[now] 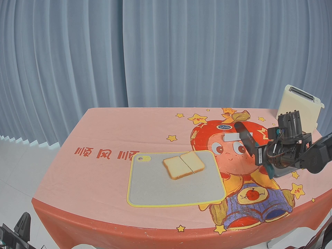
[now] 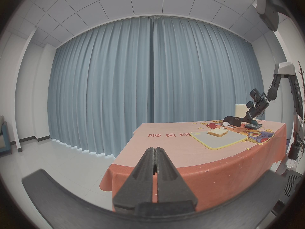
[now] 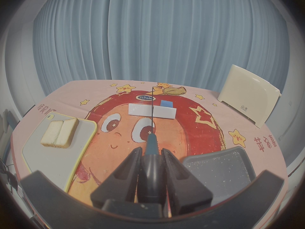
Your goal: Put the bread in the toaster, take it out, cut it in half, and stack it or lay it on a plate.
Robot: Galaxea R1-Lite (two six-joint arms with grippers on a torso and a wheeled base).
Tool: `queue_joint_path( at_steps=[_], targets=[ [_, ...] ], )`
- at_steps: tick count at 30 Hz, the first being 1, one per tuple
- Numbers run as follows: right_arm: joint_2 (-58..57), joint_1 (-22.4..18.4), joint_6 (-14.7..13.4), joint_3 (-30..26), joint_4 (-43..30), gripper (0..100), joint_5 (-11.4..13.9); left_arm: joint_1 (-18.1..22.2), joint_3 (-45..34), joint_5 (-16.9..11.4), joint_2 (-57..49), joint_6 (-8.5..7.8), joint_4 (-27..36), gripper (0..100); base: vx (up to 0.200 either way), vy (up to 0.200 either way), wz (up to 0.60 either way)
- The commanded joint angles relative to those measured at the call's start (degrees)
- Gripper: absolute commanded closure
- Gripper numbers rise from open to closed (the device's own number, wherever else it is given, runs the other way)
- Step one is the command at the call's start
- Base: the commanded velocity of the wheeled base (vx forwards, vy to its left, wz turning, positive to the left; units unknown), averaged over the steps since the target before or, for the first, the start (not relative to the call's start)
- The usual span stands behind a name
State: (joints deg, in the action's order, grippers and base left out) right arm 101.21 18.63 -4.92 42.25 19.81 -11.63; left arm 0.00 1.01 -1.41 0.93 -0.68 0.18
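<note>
Bread (image 3: 60,132) well left of right gripper (image 3: 152,156)

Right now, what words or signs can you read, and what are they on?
"顺风顺": red, on the cloth.
Red signs by the tray: turned, unreadable.
Oval badge and apple badge on the cartoon: too blurred.
Toaster mark: too small.
Strip on the right claw: too small.

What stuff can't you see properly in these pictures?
The plate: head view, mostly hidden under the right gripper.
The toaster: head view, slot too narrow to see inside.
The knife: right wrist view, blade edge-on, just a thin line.
The bread: left wrist view, too small to show the cut.
</note>
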Motion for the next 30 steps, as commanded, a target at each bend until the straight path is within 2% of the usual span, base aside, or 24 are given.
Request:
queue_joint_path(
  at_steps=[1, 30],
  targets=[
    [0.04, 0.27, 0.00, -0.33, 0.05, 100, -0.06, 0.00, -0.92, 0.01, -0.49, -0.02, -0.01, 100, 0.000, 0.000, 0.00],
    [0.40, 0.36, 0.00, -0.50, 0.05, 100, -0.15, 0.00, -0.92, 0.01, -0.49, -0.02, -0.01, 100, 0.000, 0.000, 0.00]
  ],
)
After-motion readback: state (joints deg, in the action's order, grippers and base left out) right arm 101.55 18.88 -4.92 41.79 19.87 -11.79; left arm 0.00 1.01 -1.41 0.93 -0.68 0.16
